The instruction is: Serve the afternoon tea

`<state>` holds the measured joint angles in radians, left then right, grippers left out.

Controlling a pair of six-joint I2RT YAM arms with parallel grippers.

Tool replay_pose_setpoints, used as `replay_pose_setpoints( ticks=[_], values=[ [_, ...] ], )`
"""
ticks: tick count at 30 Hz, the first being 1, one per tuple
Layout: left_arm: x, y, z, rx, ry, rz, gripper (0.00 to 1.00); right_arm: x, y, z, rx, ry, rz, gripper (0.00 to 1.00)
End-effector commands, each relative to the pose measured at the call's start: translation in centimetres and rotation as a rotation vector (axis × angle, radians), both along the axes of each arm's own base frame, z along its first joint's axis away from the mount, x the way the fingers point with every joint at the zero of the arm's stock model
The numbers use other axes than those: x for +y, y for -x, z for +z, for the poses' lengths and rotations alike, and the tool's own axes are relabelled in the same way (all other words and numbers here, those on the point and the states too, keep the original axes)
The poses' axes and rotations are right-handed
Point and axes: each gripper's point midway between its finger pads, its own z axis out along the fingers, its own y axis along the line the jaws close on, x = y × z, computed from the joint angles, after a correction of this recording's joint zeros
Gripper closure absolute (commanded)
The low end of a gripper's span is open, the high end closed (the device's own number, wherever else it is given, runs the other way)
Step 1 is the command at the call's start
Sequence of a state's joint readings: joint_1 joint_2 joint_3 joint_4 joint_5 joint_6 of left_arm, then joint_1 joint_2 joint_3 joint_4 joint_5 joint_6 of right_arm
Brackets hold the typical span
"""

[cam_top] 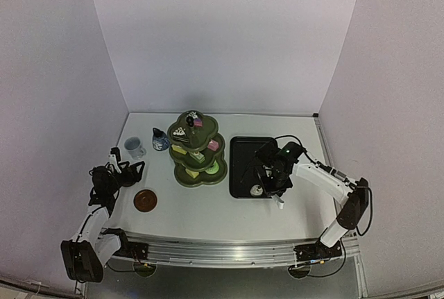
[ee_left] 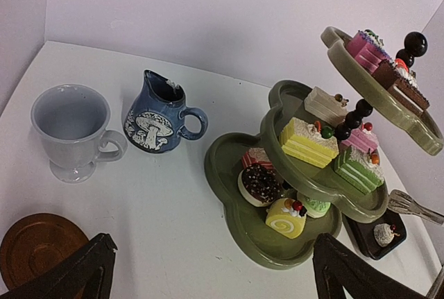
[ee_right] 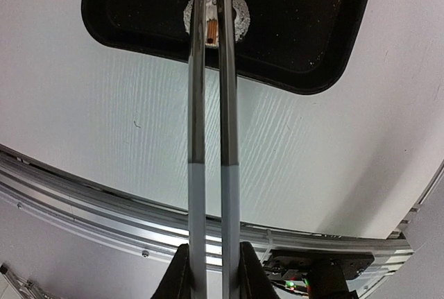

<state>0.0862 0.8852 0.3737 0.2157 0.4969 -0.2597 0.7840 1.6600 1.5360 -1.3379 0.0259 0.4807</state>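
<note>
- Right arm (cam_top: 316, 174) reached out over black tray (ee_right: 312, 35); right gripper (ee_right: 213, 268) clamped on tongs (ee_right: 211, 139), blades nearly together across white cake (ee_right: 239, 14) lying in tray.
- Left arm (cam_top: 97, 209) folded low; left gripper (ee_left: 215, 271) spread wide, empty, facing mug (ee_left: 69, 129) and stand (ee_left: 236, 195).

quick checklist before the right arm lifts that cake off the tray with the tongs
1. Right jaws shut on the tongs: ok.
2. Tong tips pinching the white cake: no, both tips are above and past it.
3. Cake clear of the tray: cannot tell; it looks seated.
4. Free spot on the stand: ok, the bottom tier has bare room on its left.
5. Left jaws out of the path: ok, open, over by the mug and coaster.
</note>
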Motion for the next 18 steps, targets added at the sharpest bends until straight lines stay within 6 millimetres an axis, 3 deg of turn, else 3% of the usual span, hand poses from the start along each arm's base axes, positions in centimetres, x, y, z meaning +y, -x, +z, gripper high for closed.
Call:
replay_pose_setpoints(
  ticks=[1,7,12,18],
  values=[
    [0.0,-0.6,2.2,-0.057,-0.013,-0.009,0.0,-6.9,6.8,1.7,0.238,0.246,-0.054,0.79],
    [0.0,-0.7,2.1,-0.055,-0.011,-0.015,0.0,-7.6,8.0,1.8,0.247,0.234,-0.088,0.73],
    [-0.1,-0.6,2.1,-0.055,-0.009,-0.019,0.0,-7.6,7.9,2.2,0.231,0.222,-0.087,0.76],
    [-0.1,-0.5,2.2,-0.058,-0.01,-0.019,0.0,-7.2,7.8,3.0,0.212,0.184,-0.099,0.72]
  ],
)
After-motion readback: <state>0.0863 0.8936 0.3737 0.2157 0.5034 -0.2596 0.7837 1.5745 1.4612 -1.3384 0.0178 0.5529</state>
